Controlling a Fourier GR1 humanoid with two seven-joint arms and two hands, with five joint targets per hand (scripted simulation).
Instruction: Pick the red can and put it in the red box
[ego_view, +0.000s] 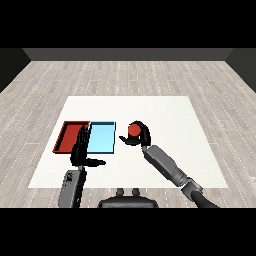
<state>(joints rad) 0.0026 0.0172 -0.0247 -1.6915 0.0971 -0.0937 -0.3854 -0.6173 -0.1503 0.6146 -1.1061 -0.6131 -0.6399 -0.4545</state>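
head view shows the right hand (141, 135) out over the middle of the white table (165, 120), its black fingers and thumb curled round the red can (134, 130); the can's round red top shows between the fingers, with the thumb reaching out below it toward the view's left; whether the can rests on the table or is lifted off it cannot be told from this view; the grey right forearm (165, 165) runs back from the hand to the view's lower right corner; the can sits just to the right of the light blue tray (102, 137), apart from it, and well apart from the red tray (70, 135), so it is in neither tray; the two trays lie side by side and touching, the red one at the left; the left hand (83, 150) is held with straight fingers pointing away from the robot and the thumb stuck out to the right, holding nothing; its fingers overlap the seam where the two trays meet; the grey left forearm (72, 187) comes up from the lower left.
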